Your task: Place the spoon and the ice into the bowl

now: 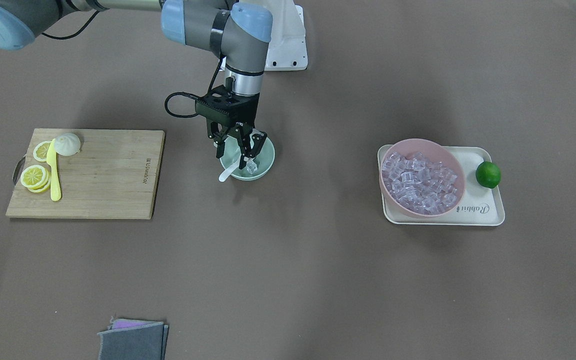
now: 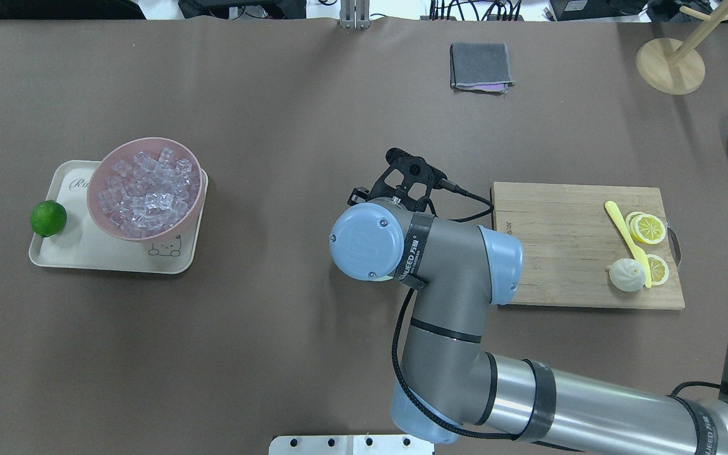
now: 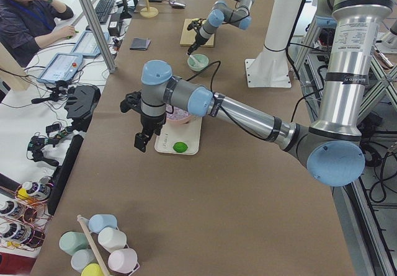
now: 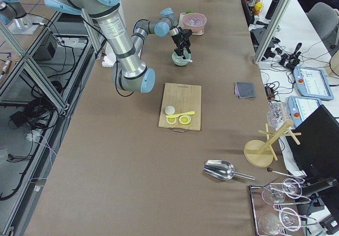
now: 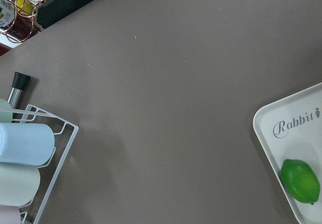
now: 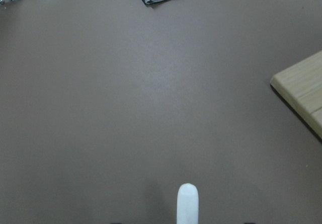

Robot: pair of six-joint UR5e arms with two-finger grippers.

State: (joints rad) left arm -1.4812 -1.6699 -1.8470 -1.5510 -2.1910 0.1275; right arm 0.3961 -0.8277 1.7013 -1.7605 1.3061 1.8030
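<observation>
Here the spoon (image 1: 227, 173) rests in the bowl (image 1: 267, 159), handle pointing away from the robot, right hand (image 1: 249, 156) released.

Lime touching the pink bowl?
Apart. The front-facing view shows a strip of bare tray between the lime and the pink bowl; the overhead view agrees.

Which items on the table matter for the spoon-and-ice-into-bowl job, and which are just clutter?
Job: spoon and ice cube, both already in the mint bowl; pink bowl of ice cubes, likely the supply.
Clutter: tray, lime, cutting board, lemon slices, yellow knife, white bun, grey cloth.
</observation>
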